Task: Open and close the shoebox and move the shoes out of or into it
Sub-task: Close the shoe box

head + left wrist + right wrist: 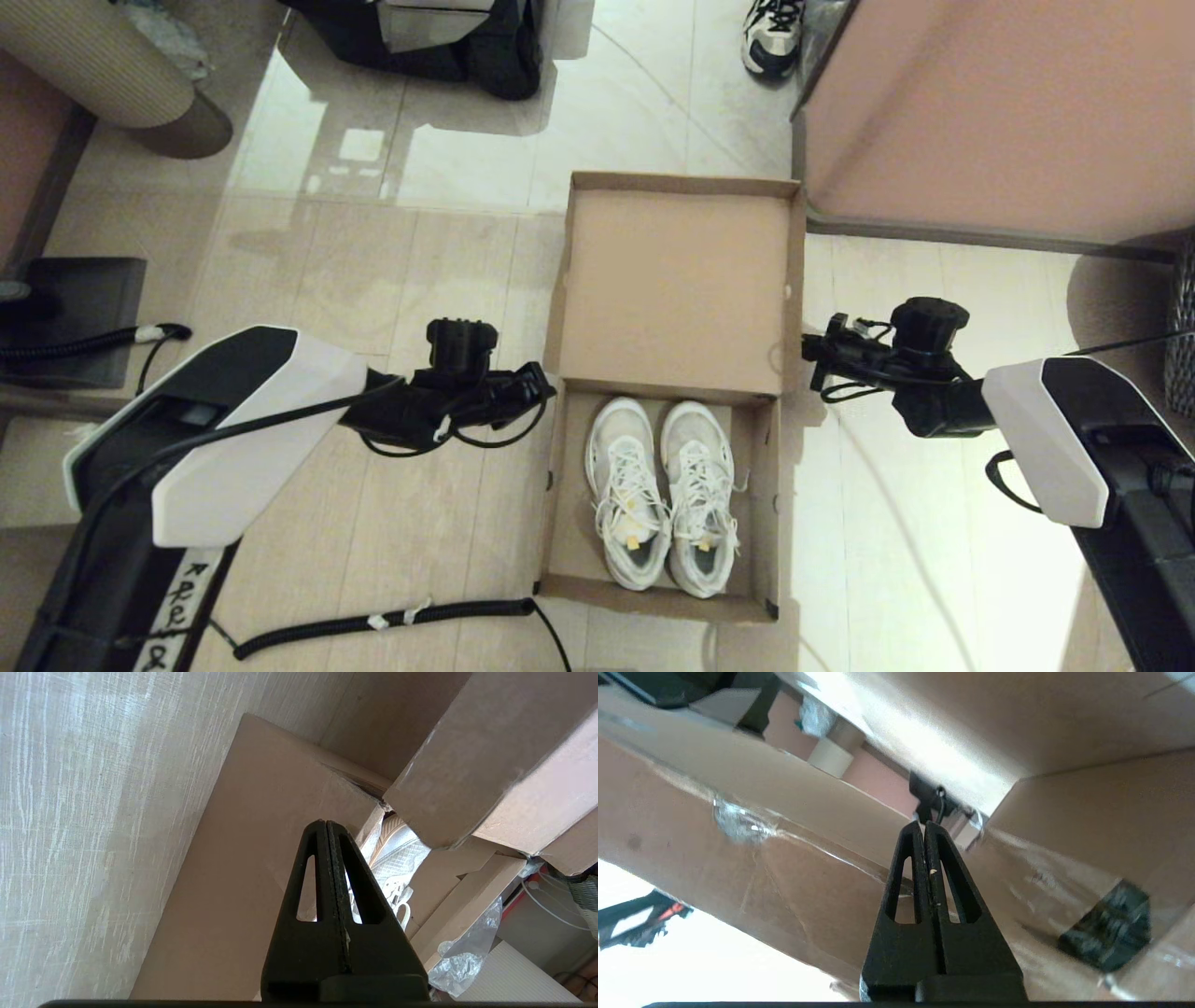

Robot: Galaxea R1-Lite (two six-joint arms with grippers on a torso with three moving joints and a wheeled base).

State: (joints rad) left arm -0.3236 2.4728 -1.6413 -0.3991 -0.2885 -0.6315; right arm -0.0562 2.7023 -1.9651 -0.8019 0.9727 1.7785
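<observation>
Here the left claw (546,381) has its fingers pressed flat together, holding nothing, its tip touching or all but touching the left wall of the shoebox (558,467) near the hinge. The right claw (808,359) is likewise clamped shut and empty, its tip just beside the right edge of the raised lid (677,280). From each wrist the closed fingers (327,868) (924,858) point at bare cardboard.

The risk, as I judge it, lies in those two closed tips pressing from opposite sides. An uneven shove could skew the light box across the smooth floor (373,280), or fold the lid crookedly so its side flap catches on the wall instead of tucking in. A tip sliding off the edge could crease the cardboard.

The box stands open on the floor between the arms, and the shoes (663,490) lie inside side by side, toes toward the hinge. The upturned lid holds nothing.
</observation>
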